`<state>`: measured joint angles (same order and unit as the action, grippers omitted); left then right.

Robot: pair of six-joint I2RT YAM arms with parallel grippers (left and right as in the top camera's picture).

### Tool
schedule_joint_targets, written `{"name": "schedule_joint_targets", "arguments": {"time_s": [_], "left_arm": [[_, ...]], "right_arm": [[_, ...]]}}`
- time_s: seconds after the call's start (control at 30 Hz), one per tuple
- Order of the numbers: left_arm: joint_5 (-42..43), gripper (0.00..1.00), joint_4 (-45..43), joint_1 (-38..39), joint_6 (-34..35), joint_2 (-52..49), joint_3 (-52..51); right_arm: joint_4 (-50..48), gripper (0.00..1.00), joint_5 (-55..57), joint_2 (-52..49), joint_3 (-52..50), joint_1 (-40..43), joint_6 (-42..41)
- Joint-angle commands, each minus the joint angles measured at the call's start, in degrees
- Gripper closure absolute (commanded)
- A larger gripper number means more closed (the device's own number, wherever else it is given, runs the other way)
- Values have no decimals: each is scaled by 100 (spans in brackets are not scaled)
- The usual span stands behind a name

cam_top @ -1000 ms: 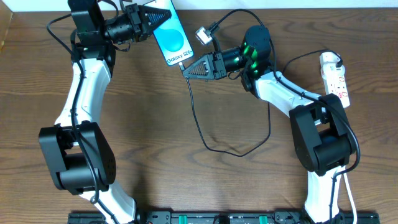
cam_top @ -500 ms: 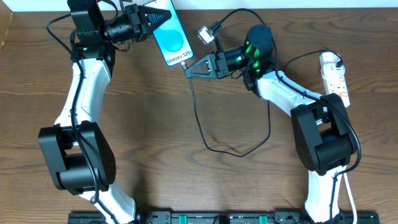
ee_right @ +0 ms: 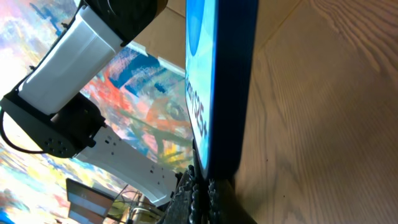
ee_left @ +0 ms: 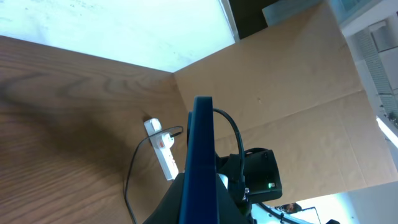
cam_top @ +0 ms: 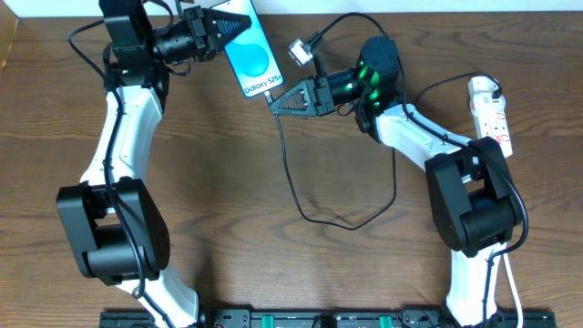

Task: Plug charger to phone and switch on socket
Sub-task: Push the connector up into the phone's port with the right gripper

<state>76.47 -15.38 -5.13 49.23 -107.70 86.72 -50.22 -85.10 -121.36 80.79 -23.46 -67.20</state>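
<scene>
The phone (cam_top: 252,56), with a light blue screen and "Galaxy S25" text, is held at the back of the table by my left gripper (cam_top: 239,25), which is shut on its upper end. In the left wrist view the phone (ee_left: 202,143) shows edge-on between the fingers (ee_left: 186,208). My right gripper (cam_top: 274,100) is shut on the charger's plug tip at the phone's lower end. The tip sticks out past the fingers, pressed against the phone's edge (ee_right: 231,93). The black charger cable (cam_top: 296,187) loops across the table. The white socket strip (cam_top: 492,114) lies at the far right.
A silver camera (cam_top: 298,51) on a black mount sits by the right wrist. The strip also shows in the left wrist view (ee_left: 163,148), with a brown cardboard wall (ee_left: 280,93) behind it. The table's back edge runs just behind the phone.
My right gripper moved slightly up and to the right along the phone's lower end about a second ago, then stayed still. The left arm and the phone have not moved.
</scene>
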Motion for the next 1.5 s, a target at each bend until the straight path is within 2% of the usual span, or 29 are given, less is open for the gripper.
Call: {"name": "schedule_joint_targets", "arguments": {"time_s": [0.0,0.5,0.93,1.23,1.47], "left_arm": [[234,93,-39,61,-74,74,39],[236,93,-39,72,-76,74,39],[195,93,-39,109,-81,74,39],[203,93,-37,136,-122,74,39],[472,93,-37,136,-125,74,39]], "right_arm": [[-20,99,142,-20,-26,-55,63],[-17,99,249,-20,-26,-26,103],[-15,99,970,-20,-26,-66,-160],[-17,99,997,-20,-26,-96,-155],[-20,99,1001,-20,-26,-90,-151]]}}
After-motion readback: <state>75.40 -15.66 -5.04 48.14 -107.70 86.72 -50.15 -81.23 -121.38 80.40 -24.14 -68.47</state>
